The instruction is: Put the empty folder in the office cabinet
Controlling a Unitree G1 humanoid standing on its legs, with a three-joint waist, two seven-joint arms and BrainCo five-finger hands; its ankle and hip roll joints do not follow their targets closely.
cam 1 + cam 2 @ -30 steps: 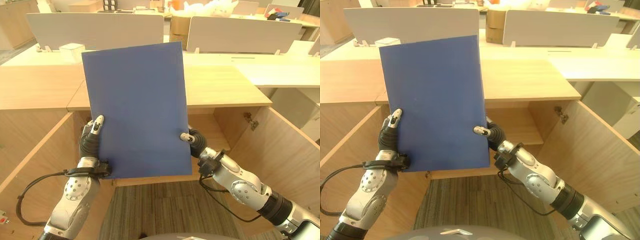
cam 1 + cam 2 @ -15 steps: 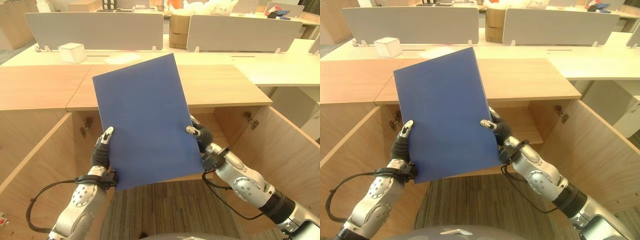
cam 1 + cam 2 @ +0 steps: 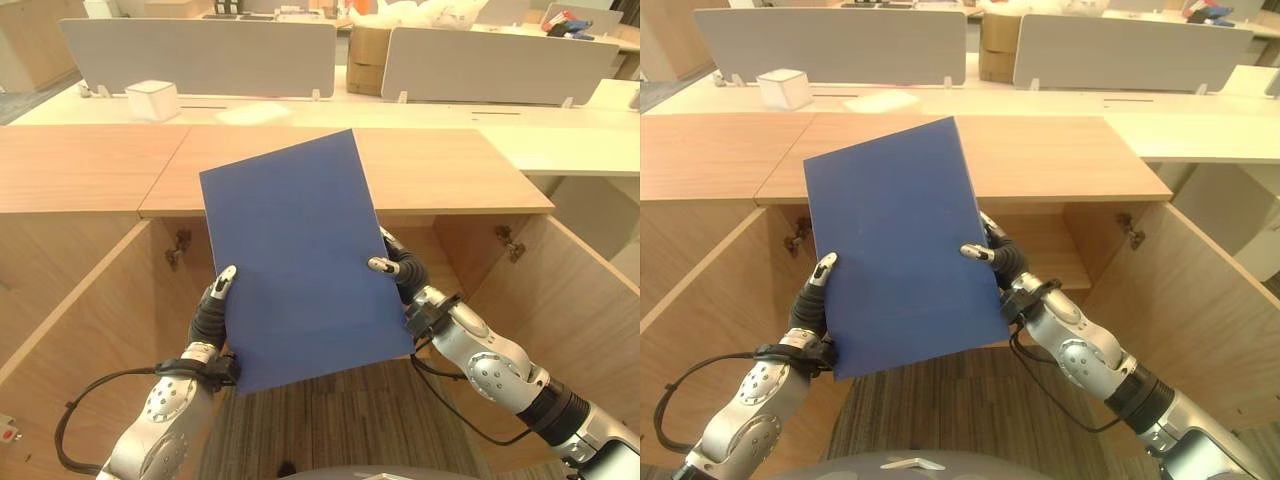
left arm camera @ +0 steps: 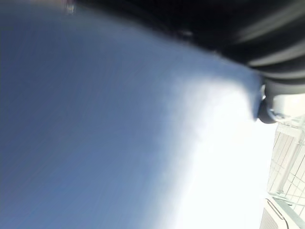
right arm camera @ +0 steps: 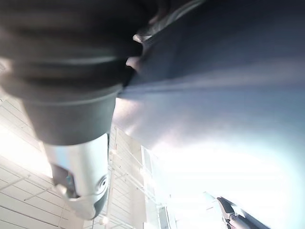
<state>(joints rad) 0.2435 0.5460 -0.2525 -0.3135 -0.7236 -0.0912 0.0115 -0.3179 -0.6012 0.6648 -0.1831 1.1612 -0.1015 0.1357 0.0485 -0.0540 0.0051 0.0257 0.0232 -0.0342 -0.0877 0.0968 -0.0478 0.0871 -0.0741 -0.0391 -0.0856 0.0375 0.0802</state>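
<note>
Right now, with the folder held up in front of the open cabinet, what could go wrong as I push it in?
1. The blue folder is pinched only at its two side edges, by the left robot hand and the right robot hand; it may slip or twist.
2. It is tilted and hides most of the cabinet opening, so its upper corner might catch the wooden top above.
3. The open door stands near the right arm and could be bumped.

looks like an office: rows of desk [image 3: 300,165] tops with grey divider screens [image 3: 200,55], open wooden cabinet [image 3: 560,300] underneath.
</note>
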